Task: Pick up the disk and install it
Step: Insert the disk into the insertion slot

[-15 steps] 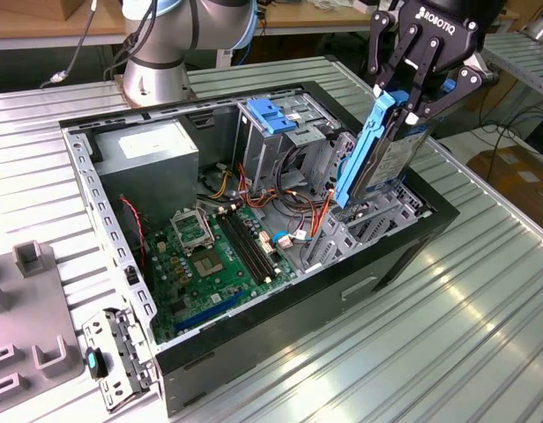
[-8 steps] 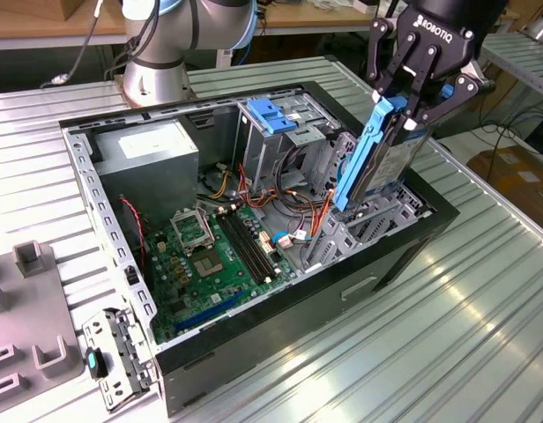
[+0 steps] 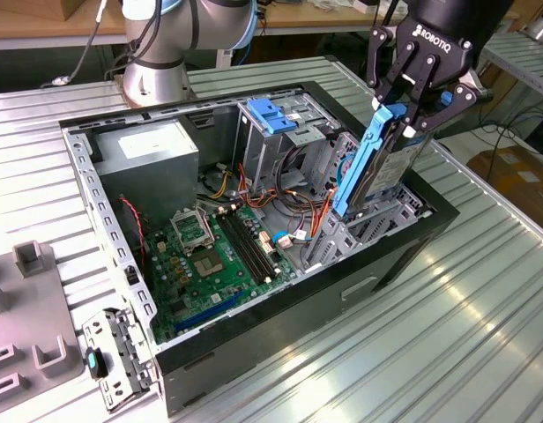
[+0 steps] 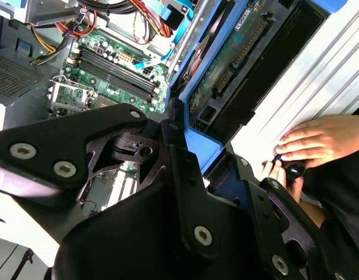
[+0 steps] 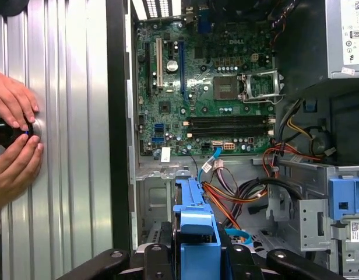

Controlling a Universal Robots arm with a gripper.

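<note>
With its jaws clamped on the top end of the disk, the gripper holds it steeply tilted, its lower end at the drive cage; insertion is in hand and calls for lining the blue rails up with the cage guides.

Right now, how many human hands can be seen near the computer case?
2. One hand and a second hand rest together on the ribbed table outside the case, both touching a small black object.

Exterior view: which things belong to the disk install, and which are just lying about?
Job in hand: disk; pincer shut on it; open computer case beneath.

Lying about: metal bracket; grey fixture.
</note>
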